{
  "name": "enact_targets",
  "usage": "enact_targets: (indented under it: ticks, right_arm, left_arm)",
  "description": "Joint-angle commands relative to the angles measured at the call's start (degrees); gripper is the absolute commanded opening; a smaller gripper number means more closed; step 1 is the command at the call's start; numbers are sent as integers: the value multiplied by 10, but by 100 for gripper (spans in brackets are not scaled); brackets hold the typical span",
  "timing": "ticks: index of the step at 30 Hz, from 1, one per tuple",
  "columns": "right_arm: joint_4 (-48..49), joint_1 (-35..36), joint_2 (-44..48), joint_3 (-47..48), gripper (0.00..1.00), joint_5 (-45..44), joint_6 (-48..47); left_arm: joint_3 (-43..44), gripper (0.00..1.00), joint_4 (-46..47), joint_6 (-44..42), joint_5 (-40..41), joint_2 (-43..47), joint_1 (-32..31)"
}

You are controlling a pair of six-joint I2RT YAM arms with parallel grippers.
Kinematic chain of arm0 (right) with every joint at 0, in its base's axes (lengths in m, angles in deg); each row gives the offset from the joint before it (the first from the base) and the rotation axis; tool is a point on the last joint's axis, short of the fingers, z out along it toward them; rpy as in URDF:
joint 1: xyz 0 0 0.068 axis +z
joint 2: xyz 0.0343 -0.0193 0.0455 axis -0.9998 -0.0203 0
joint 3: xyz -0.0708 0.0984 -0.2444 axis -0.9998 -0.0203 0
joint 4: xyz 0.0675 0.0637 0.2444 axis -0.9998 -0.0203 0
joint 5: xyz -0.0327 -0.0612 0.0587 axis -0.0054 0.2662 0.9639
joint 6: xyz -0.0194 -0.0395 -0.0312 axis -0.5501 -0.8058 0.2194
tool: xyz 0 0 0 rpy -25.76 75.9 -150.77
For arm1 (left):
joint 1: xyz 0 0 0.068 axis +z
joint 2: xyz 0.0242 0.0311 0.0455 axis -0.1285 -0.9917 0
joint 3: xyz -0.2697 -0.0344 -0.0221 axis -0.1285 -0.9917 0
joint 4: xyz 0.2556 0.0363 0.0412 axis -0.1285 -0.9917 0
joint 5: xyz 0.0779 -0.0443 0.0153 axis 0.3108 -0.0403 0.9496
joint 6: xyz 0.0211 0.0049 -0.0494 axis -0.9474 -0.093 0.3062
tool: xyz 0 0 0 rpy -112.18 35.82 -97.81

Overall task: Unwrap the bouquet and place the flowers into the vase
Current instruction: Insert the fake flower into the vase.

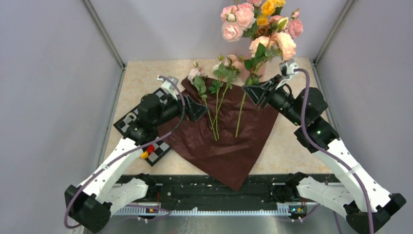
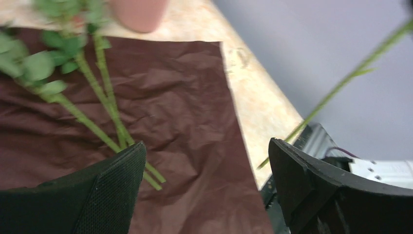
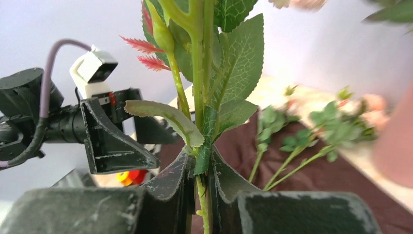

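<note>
R gripper (image 3: 199, 160) pinching flower stem (image 3: 200, 73), axis approx upright, leafy end up

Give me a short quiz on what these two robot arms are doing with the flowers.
1. True or false: the dark red paper is wrapped round the flowers.
2. Which gripper is shut on a flower stem? A. the left gripper. B. the right gripper. C. neither.
3. Fill in: the left gripper's jaws stand ____ above the paper, holding nothing.

Key: 1 false, the paper lies spread flat under the flowers. 2 B. 3 open.
</note>
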Motion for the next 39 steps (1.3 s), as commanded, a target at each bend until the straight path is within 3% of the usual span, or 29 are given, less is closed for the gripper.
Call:
enact_targets:
  ticks: [1,7,11,14,18,29,39]
  right_arm:
    - [-52,7,13,66,0,-122,-103]
    - [-35,4,-34,134,0,-249,-153]
    - [11,-8,-85,172,0,-266,-190]
    - [68,-28,-121,190,0,-271,-224]
    - [159,-75,-162,196,0,-232,-229]
    - [408,-103,-256,182,0,-227,-307]
    - [532,-110,-312,181,0,-249,-324]
  left_arm:
    - [18,99,-68,-11,-95,7,106]
    - [44,99,-144,-55,-70,12,231]
    - [42,99,-173,-93,17,35,277]
    - [34,99,-184,-142,114,59,280]
    - [24,99,-193,-177,173,77,281]
    - [10,99,-184,-183,175,90,281]
    - [11,99,-186,-183,171,80,281]
